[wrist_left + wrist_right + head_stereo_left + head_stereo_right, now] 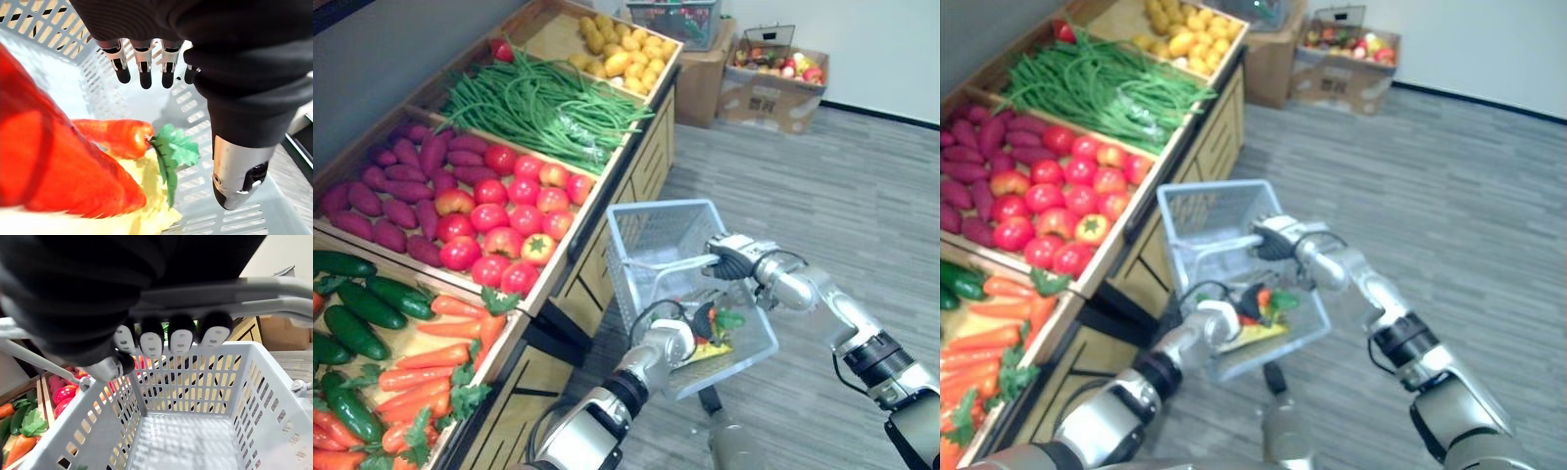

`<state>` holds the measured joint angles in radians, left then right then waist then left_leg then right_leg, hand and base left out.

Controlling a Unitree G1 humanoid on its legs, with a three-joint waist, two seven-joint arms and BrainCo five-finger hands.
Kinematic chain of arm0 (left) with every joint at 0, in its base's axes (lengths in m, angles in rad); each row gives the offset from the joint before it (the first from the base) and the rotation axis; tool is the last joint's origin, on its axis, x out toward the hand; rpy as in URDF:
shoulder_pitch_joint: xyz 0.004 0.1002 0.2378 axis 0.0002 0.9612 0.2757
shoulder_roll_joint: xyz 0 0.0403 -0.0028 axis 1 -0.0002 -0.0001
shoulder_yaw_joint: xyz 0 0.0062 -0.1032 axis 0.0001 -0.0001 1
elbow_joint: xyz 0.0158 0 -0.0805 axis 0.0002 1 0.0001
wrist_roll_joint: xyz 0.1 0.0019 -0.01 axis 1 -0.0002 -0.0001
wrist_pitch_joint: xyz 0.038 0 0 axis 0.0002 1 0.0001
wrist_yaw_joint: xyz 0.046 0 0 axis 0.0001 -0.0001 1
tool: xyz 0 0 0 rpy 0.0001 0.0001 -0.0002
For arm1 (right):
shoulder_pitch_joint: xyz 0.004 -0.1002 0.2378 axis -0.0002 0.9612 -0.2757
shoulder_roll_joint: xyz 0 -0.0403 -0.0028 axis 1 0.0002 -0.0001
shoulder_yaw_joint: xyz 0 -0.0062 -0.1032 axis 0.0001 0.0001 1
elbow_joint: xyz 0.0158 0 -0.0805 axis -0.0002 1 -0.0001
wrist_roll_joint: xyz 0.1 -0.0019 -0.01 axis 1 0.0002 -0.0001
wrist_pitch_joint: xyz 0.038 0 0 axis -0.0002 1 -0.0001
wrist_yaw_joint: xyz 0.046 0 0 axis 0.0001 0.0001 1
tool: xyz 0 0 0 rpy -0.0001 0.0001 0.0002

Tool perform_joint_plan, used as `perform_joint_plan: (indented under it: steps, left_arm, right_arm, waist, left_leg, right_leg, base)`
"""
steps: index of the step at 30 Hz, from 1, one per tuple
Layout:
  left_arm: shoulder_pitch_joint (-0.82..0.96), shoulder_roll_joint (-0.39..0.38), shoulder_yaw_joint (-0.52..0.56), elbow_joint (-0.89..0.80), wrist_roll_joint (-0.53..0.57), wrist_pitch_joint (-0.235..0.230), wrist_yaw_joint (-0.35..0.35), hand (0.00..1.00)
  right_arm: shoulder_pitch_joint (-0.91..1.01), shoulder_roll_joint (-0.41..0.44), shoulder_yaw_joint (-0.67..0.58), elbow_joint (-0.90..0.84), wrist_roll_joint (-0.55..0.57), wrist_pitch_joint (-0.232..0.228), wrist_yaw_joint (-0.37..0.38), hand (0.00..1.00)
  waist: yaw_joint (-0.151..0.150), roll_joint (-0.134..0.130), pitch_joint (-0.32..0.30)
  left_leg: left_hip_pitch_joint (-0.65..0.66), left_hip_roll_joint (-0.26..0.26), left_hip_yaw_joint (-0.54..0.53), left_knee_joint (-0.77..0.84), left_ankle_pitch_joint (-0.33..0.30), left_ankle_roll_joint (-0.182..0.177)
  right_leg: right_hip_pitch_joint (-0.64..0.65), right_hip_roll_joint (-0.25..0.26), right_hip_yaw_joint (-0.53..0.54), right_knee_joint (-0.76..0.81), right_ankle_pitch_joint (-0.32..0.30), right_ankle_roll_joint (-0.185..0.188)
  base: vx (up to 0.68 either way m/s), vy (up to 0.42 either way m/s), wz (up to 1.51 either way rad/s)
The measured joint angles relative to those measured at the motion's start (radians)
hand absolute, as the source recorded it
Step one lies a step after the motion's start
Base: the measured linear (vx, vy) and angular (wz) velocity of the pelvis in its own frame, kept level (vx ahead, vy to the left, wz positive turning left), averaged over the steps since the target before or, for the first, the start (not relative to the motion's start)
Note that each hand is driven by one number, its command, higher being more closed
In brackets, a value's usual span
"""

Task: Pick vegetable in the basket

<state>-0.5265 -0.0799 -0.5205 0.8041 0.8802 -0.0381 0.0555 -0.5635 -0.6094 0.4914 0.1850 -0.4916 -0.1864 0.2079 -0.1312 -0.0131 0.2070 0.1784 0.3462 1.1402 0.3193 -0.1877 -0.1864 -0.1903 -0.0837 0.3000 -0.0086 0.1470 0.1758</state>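
The right hand (732, 259) has its fingers curled round the handle (274, 289) of the grey basket (651, 211) in the middle of the frame. This keeps the basket level beside the vegetable stand (651, 147). The left hand (668, 343) reaches inside, its fingers (145, 73) straight and holding nothing. A carrot (115, 137) lies on the bottom under them, so it seems already put in.
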Motion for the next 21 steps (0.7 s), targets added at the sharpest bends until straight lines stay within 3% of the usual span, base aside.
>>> perform_joint_plan:
  steps: [9,16,21]
  left_arm:
    - [0.000,0.007,-0.104,-0.114,-0.004,-0.006,-0.024,0.00]
    - [0.013,0.021,-0.195,-0.411,-0.077,-0.044,-0.062,0.00]
    - [0.097,0.105,-0.257,-0.612,-0.168,-0.050,-0.114,0.00]
  right_arm:
    - [0.033,-0.005,-0.065,0.009,-0.021,0.016,0.001,1.00]
    - [0.141,0.014,-0.214,0.009,-0.024,0.037,-0.002,1.00]
    - [0.251,0.041,-0.362,0.007,-0.058,0.047,-0.026,1.00]
  waist:
    - [0.004,0.009,0.005]
    - [0.031,0.014,0.004]
    - [0.050,0.023,-0.001]
  left_leg:
    - [-0.023,0.020,-0.028,0.038,-0.024,0.008]
    - [-0.060,0.039,-0.086,0.061,-0.030,0.012]
    - [-0.106,0.049,-0.162,0.068,-0.027,0.021]
  right_leg:
    - [0.007,-0.010,-0.026,0.000,0.000,0.001]
    - [0.021,-0.021,-0.086,0.006,0.000,0.001]
    - [0.039,-0.034,-0.168,0.013,-0.003,-0.002]
  base:
    - [-0.05,0.007,0.08]
    - [-0.05,0.006,0.23]
    - [-0.05,0.009,0.41]
